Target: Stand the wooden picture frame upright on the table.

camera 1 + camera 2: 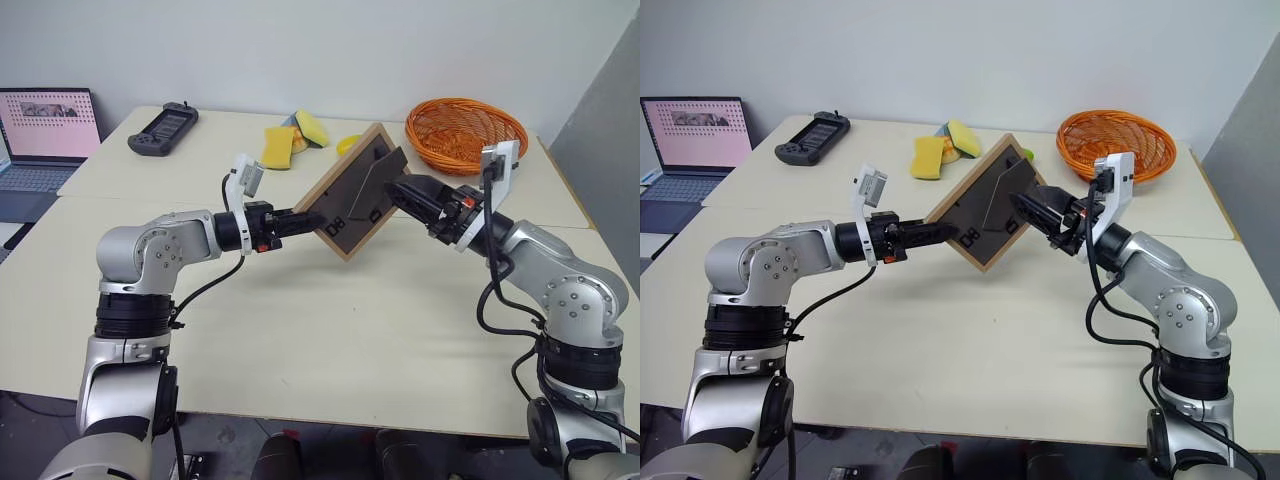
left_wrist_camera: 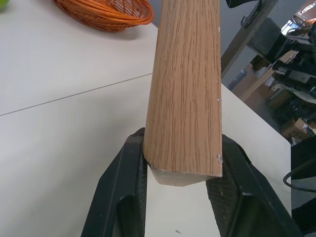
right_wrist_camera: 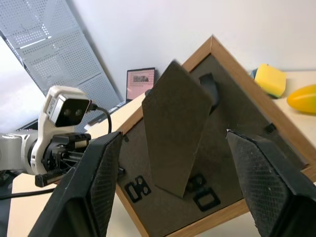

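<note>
The wooden picture frame hangs in the air above the table, tilted on one corner with its dark back toward me. My left gripper is shut on the frame's lower left edge; in the left wrist view its fingers clamp the light wood rim. The stand flap is folded out a little from the back. My right gripper is open, its fingers spread wide on either side of the flap, at the frame's right side.
An orange wicker basket stands at the back right. Yellow sponges and a yellow fruit lie behind the frame. A dark game controller and a laptop are at the back left. A seam crosses the tabletop.
</note>
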Tool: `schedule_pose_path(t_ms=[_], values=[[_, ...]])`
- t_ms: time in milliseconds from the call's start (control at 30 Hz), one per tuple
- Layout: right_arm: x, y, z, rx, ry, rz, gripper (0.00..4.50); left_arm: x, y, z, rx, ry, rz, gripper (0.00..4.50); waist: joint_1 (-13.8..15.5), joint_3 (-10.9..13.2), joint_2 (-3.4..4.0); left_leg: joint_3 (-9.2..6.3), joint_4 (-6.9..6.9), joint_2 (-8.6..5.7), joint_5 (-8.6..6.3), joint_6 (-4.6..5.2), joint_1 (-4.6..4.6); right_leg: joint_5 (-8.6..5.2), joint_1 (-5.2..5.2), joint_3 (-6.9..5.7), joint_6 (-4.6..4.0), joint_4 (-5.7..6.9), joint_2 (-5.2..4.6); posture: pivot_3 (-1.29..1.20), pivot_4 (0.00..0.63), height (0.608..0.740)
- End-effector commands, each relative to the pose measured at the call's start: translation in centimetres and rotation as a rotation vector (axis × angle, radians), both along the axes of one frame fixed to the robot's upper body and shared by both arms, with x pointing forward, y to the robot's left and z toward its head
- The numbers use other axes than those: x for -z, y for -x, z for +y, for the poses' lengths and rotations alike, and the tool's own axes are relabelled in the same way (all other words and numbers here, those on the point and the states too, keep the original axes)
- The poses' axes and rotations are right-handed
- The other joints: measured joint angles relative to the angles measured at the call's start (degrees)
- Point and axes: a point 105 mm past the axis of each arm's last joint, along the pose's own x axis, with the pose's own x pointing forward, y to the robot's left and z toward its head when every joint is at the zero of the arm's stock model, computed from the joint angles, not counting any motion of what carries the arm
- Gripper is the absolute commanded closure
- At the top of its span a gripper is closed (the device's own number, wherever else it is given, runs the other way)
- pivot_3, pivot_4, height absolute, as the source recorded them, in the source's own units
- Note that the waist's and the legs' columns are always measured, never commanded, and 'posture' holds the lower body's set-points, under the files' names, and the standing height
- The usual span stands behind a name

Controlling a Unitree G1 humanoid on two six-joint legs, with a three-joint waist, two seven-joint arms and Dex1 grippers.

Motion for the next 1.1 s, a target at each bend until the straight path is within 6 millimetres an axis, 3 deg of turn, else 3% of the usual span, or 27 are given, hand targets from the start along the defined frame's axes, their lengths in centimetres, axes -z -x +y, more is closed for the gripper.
schedule_pose_path(t_ms=[33,300,700,967,1100], values=[[-1.3,0.2,1.0,-0.028,-0.039,-0.055,0.96,-2.8,0.2,-0.6,0.03,0.029,-0.108,3.18,0.0,0.0,0.0,0.0,0.0,0.0,0.0,0.0,0.0,0.0,0.0,0.0,0.0,0.0,0.0,0.0,0.15,0.74],[-1.8,0.7,2.0,-0.055,-0.066,-0.069,0.96,-3.0,0.1,-0.7,0.031,0.033,-0.114,3.18,0.0,0.0,0.0,0.0,-0.01,0.0,0.0,0.0,0.0,0.0,0.0,0.0,0.0,0.0,0.0,0.0,0.15,0.74],[-1.2,1.9,0.6,-0.014,-0.03,-0.054,0.96,-3.0,-0.8,-0.2,-0.006,0.05,-0.096,3.18,0.0,0.0,0.0,0.0,-0.02,0.0,0.0,0.0,0.0,0.0,0.0,0.0,0.0,-0.01,0.0,0.0,0.15,0.74],[1.5,0.6,-0.4,0.081,0.216,-0.1,0.96,-4.0,-0.2,-0.9,0.029,0.089,-0.081,3.18,0.0,0.0,0.0,0.0,-0.02,-0.01,0.0,0.0,-0.01,-0.01,-0.01,0.0,0.0,-0.02,0.0,0.0,0.15,0.74],[4.7,-0.4,-2.9,0.223,0.585,-0.286,0.96,-5.1,0.8,-0.9,0.04,0.179,0.019,3.18,0.1,0.0,-0.03,0.0,-0.01,-0.02,0.0,0.0,-0.04,-0.05,-0.01,0.01,0.07,-0.05,0.0,0.0,0.15,0.74]])
